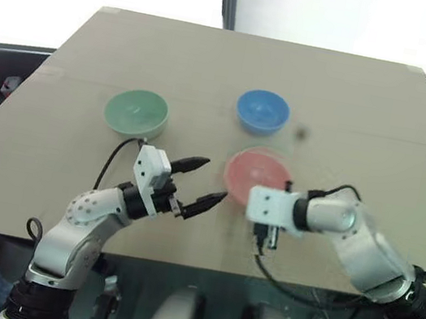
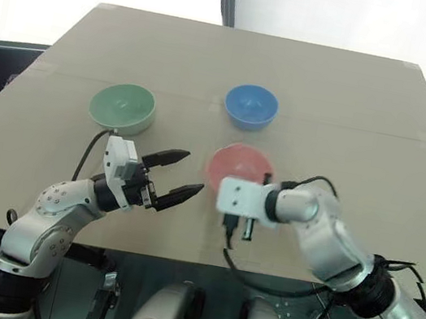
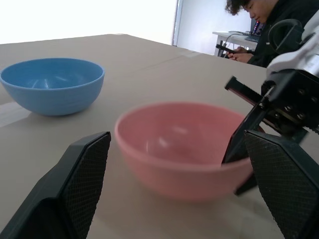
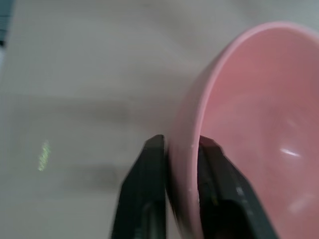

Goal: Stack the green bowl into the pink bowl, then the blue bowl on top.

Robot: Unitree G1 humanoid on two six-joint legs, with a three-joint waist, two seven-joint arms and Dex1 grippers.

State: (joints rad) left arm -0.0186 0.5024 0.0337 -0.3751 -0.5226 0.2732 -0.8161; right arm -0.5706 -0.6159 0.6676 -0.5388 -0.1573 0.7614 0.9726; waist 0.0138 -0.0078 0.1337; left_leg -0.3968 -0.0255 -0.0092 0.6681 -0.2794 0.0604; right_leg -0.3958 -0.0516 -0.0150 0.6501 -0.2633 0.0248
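a: what is the right hand [image 4: 182,164] doing?
b: it is clamped on the rim of the pink bowl [image 1: 257,174], one finger inside the wall and one outside, at the bowl's near edge.
a: and the left hand [image 1: 200,182]?
b: released, its two black fingers spread wide and holding nothing. it hangs just left of the pink bowl, pointing toward it, over the tan surface [image 1: 356,94].
a: where are the other bowls?
b: the blue bowl [image 1: 262,111] sits upright on the surface just beyond the pink bowl, apart from it. the green bowl [image 1: 135,112] sits upright further left, beyond the left hand, well apart from both. nothing is stacked yet.
a: anything past the surface?
b: a person [image 3: 264,30] in dark clothing sits at a desk in the background of the left wrist view.
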